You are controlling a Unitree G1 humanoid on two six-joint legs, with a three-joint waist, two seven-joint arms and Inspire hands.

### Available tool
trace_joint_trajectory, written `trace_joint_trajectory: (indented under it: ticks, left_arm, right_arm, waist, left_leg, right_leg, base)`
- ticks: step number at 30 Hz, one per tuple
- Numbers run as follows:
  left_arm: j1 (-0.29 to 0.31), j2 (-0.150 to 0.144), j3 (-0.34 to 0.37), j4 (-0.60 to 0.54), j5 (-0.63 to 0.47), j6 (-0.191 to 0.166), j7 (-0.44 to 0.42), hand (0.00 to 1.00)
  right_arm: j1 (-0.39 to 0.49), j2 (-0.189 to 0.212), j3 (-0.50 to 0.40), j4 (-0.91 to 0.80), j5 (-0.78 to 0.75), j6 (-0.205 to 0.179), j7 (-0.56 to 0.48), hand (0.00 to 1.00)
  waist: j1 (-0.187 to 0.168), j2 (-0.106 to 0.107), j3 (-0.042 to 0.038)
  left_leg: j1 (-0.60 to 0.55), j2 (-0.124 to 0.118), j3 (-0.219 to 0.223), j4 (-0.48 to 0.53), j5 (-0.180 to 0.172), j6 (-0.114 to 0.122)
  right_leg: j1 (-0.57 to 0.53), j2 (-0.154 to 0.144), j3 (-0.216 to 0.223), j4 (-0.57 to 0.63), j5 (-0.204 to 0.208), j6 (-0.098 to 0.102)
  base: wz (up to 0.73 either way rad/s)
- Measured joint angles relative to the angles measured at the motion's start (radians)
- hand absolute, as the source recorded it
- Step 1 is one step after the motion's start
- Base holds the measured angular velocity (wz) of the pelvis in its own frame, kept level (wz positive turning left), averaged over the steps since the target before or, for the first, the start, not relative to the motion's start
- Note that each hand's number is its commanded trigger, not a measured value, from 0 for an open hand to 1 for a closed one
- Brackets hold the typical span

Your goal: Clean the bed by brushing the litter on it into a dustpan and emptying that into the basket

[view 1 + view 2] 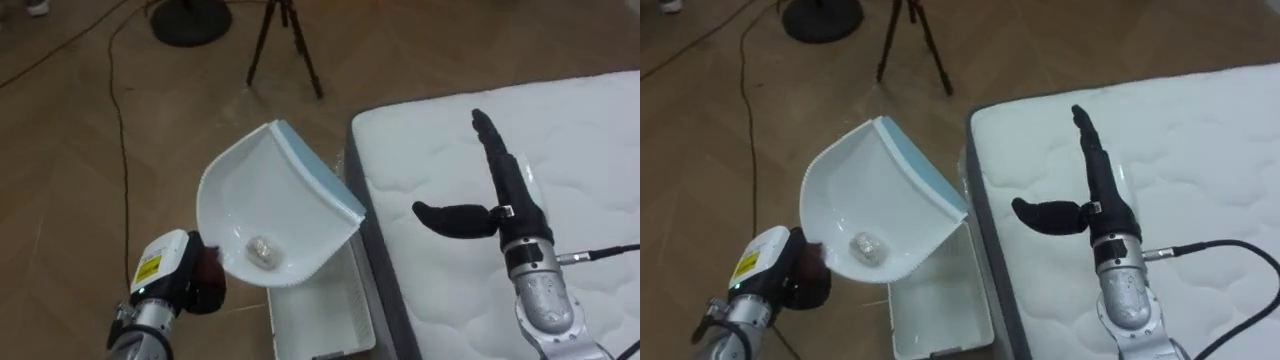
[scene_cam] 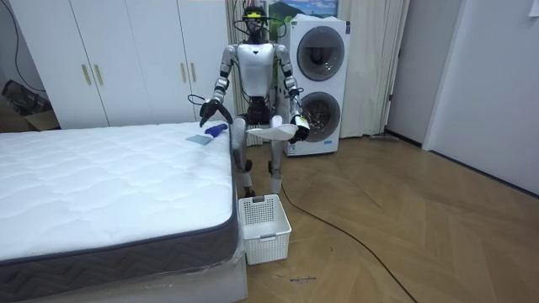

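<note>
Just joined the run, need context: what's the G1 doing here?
It stands at a corner of the mattress. Its left hand holds a white dustpan, with a small pale lump in it, tilted above the white basket on the floor. Its right hand is open, fingers straight, over the mattress. The lump is not yet in the basket.

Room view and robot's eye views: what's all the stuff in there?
mattress: one, white, at the room view's left.
dustpan: one, white with blue edge, near the basket.
crumpled wad: one, pale, inside the dustpan.
basket: one, white, floor beside the mattress.
tripod: one, dark, on the wooden floor.
washing machines: two, white, stacked behind the robot.
wardrobe: one, white, behind the mattress.
left robot hand: one, dark, gripping the dustpan.
right robot hand: one, dark, open over the mattress.
</note>
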Motion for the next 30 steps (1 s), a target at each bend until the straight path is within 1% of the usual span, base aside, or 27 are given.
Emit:
trace_joint_trajectory:
  ticks: [2,3,4,5,6,7,10,12,13,15,16,17,18,19,20,21,22,24,25,27,28,29,30]
  left_arm:
    - [-0.002,0.002,0.0,0.008,0.001,0.001,0.0,1.0]
    - [-0.003,0.006,-0.003,0.009,0.001,0.001,0.0,1.0]
    - [-0.006,0.01,-0.007,0.016,0.0,0.0,0.001,1.0]
    - [-0.014,0.018,-0.012,0.043,0.0,0.0,0.0,1.0]
    - [-0.024,0.025,-0.012,0.062,0.0,0.0,0.0,1.0]
    - [-0.027,0.03,-0.013,0.068,0.0,0.001,0.0,1.0]
    - [-0.058,0.053,-0.015,0.106,0.001,0.0,0.0,1.0]
    - [-0.099,0.088,-0.015,0.139,0.002,0.0,0.0,1.0]
    - [-0.112,0.099,-0.015,0.148,0.002,0.001,0.0,1.0]
    - [-0.169,0.13,-0.021,0.198,0.001,0.003,-0.003,1.0]
    - [-0.183,0.138,-0.031,0.209,0.001,0.006,-0.004,1.0]
    - [-0.204,0.163,-0.057,0.221,0.0,0.007,-0.007,1.0]
    - [-0.222,0.195,-0.084,0.223,0.001,0.009,-0.015,1.0]
    - [-0.228,0.209,-0.097,0.223,0.001,0.012,-0.019,1.0]
    - [-0.237,0.229,-0.114,0.223,0.002,0.018,-0.025,1.0]
    - [-0.239,0.243,-0.127,0.223,0.002,0.023,-0.025,1.0]
    - [-0.239,0.248,-0.131,0.223,0.002,0.025,-0.027,1.0]
    - [-0.24,0.265,-0.139,0.223,0.002,0.039,-0.044,1.0]
    - [-0.241,0.273,-0.14,0.223,0.003,0.042,-0.049,1.0]
    - [-0.248,0.3,-0.141,0.22,0.004,0.052,-0.064,1.0]
    - [-0.248,0.307,-0.144,0.219,0.004,0.059,-0.065,1.0]
    - [-0.25,0.316,-0.149,0.219,0.004,0.073,-0.069,1.0]
    - [-0.25,0.319,-0.15,0.219,0.005,0.089,-0.079,1.0]
  right_arm:
    - [-0.006,0.0,0.0,0.0,0.0,0.0,0.003,0.0]
    - [-0.009,0.001,0.0,0.001,0.0,0.0,0.005,0.0]
    - [-0.012,0.001,0.003,0.007,0.002,-0.001,0.007,0.0]
    - [-0.023,0.001,0.011,0.036,0.001,-0.001,0.015,0.0]
    - [-0.025,0.001,0.017,0.06,0.001,-0.001,0.018,0.0]
    - [-0.025,0.001,0.019,0.072,0.001,-0.001,0.021,0.0]
    - [-0.027,-0.004,0.035,0.105,-0.001,-0.001,0.03,0.0]
    - [-0.028,-0.004,0.037,0.125,-0.005,-0.001,0.034,0.0]
    - [-0.029,-0.004,0.037,0.127,-0.008,-0.001,0.035,0.0]
    - [-0.053,-0.006,0.037,0.161,-0.026,-0.001,0.045,0.0]
    - [-0.056,-0.009,0.038,0.172,-0.031,-0.001,0.049,0.0]
    - [-0.06,-0.012,0.039,0.19,-0.035,0.0,0.057,0.0]
    - [-0.061,-0.014,0.04,0.2,-0.035,0.0,0.064,0.0]
    - [-0.061,-0.015,0.04,0.207,-0.035,0.0,0.066,0.0]
    - [-0.061,-0.021,0.041,0.226,-0.035,0.0,0.071,0.0]
    - [-0.06,-0.033,0.044,0.236,-0.036,0.002,0.071,0.0]
    - [-0.059,-0.042,0.047,0.238,-0.037,0.002,0.071,0.0]
    - [-0.053,-0.063,0.048,0.247,-0.073,0.003,0.068,0.0]
    - [-0.052,-0.066,0.048,0.247,-0.087,0.004,0.068,0.0]
    - [-0.038,-0.087,0.048,0.237,-0.139,0.005,0.068,0.0]
    - [-0.037,-0.09,0.048,0.237,-0.152,0.007,0.068,0.0]
    - [-0.037,-0.093,0.05,0.236,-0.166,0.009,0.068,0.0]
    - [-0.037,-0.094,0.053,0.23,-0.17,0.009,0.068,0.0]
  waist:
    - [0.001,0.0,0.0031]
    - [0.003,0.001,0.005]
    - [0.006,0.001,0.0071]
    - [0.007,0.002,0.0093]
    - [-0.002,0.004,0.0108]
    - [-0.011,0.004,0.0109]
    - [-0.01,0.01,0.0144]
    - [-0.016,0.012,0.0148]
    - [-0.018,0.015,0.0162]
    - [-0.047,0.035,0.028]
    - [-0.05,0.038,0.0294]
    - [-0.051,0.041,0.0289]
    - [-0.055,0.044,0.0287]
    - [-0.058,0.048,0.0289]
    - [-0.064,0.057,0.0285]
    - [-0.067,0.074,0.0295]
    - [-0.07,0.081,0.0296]
    - [-0.093,0.107,0.025]
    - [-0.096,0.11,0.0246]
    - [-0.104,0.132,0.0229]
    - [-0.106,0.135,0.0226]
    - [-0.108,0.141,0.019]
    - [-0.116,0.15,0.015]
  left_leg:
    - [-0.026,-0.012,-0.016,0.018,-0.002,0.004]
    - [-0.046,-0.013,-0.021,0.03,-0.004,0.005]
    - [-0.051,-0.014,-0.022,0.031,-0.003,0.005]
    - [-0.06,-0.017,-0.037,0.035,-0.003,0.005]
    - [-0.075,-0.024,-0.057,0.043,-0.002,0.003]
    - [-0.085,-0.027,-0.064,0.045,-0.001,0.003]
    - [-0.127,-0.028,-0.075,0.057,0.008,-0.001]
    - [-0.172,-0.031,-0.08,0.066,0.013,-0.005]
    - [-0.185,-0.033,-0.085,0.066,0.017,-0.006]
    - [-0.222,-0.044,-0.101,0.064,0.035,-0.009]
    - [-0.228,-0.044,-0.101,0.063,0.038,-0.009]
    - [-0.244,-0.049,-0.098,0.057,0.046,-0.01]
    - [-0.264,-0.056,-0.098,0.054,0.054,-0.012]
    - [-0.273,-0.06,-0.098,0.054,0.057,-0.012]
    - [-0.285,-0.064,-0.097,0.057,0.062,-0.014]
    - [-0.297,-0.067,-0.091,0.058,0.067,-0.015]
    - [-0.301,-0.071,-0.089,0.057,0.069,-0.015]
    - [-0.313,-0.087,-0.076,0.043,0.087,-0.016]
    - [-0.315,-0.09,-0.074,0.037,0.092,-0.017]
    - [-0.324,-0.094,-0.071,0.012,0.111,-0.025]
    - [-0.324,-0.094,-0.067,0.006,0.115,-0.027]
    - [-0.326,-0.094,-0.061,-0.002,0.12,-0.031]
    - [-0.326,-0.095,-0.052,-0.005,0.123,-0.033]
  right_leg:
    - [-0.026,0.0,0.026,0.029,-0.014,0.002]
    - [-0.048,-0.001,0.037,0.047,-0.018,0.003]
    - [-0.056,-0.001,0.041,0.055,-0.018,0.004]
    - [-0.068,-0.002,0.04,0.071,-0.018,0.004]
    - [-0.072,0.001,0.042,0.07,-0.021,0.003]
    - [-0.077,0.002,0.043,0.068,-0.023,0.004]
    - [-0.113,0.011,0.057,0.07,-0.026,0.002]
    - [-0.175,0.008,0.06,0.11,-0.034,-0.003]
    - [-0.189,0.006,0.057,0.118,-0.035,-0.004]
    - [-0.224,0.001,0.043,0.133,-0.038,-0.008]
    - [-0.24,-0.003,0.043,0.142,-0.04,-0.009]
    - [-0.27,-0.013,0.045,0.161,-0.048,-0.011]
    - [-0.303,-0.021,0.048,0.186,-0.058,-0.013]
    - [-0.315,-0.025,0.048,0.196,-0.062,-0.015]
    - [-0.336,-0.033,0.049,0.218,-0.069,-0.015]
    - [-0.35,-0.035,0.057,0.238,-0.074,-0.016]
    - [-0.358,-0.038,0.062,0.246,-0.077,-0.016]
    - [-0.391,-0.059,0.065,0.279,-0.096,-0.019]
    - [-0.4,-0.065,0.065,0.287,-0.101,-0.022]
    - [-0.429,-0.072,0.07,0.305,-0.111,-0.03]
    - [-0.436,-0.074,0.073,0.311,-0.112,-0.033]
    - [-0.449,-0.078,0.078,0.324,-0.117,-0.039]
    - [-0.454,-0.082,0.082,0.336,-0.125,-0.042]
  base:
    - [0.3]
    - [0.2]
    - [0.11]
    - [0.23]
    - [0.31]
    - [0.36]
    - [0.08]
    - [0.05]
    - [0.18]
    - [0.22]
    - [0.09]
    - [0.05]
    - [0.06]
    - [0.1]
    - [0.07]
    - [0.0]
    - [0.0]
    - [0.15]
    - [0.16]
    - [0.06]
    - [0.0]
    - [0.0]
    - [0.05]
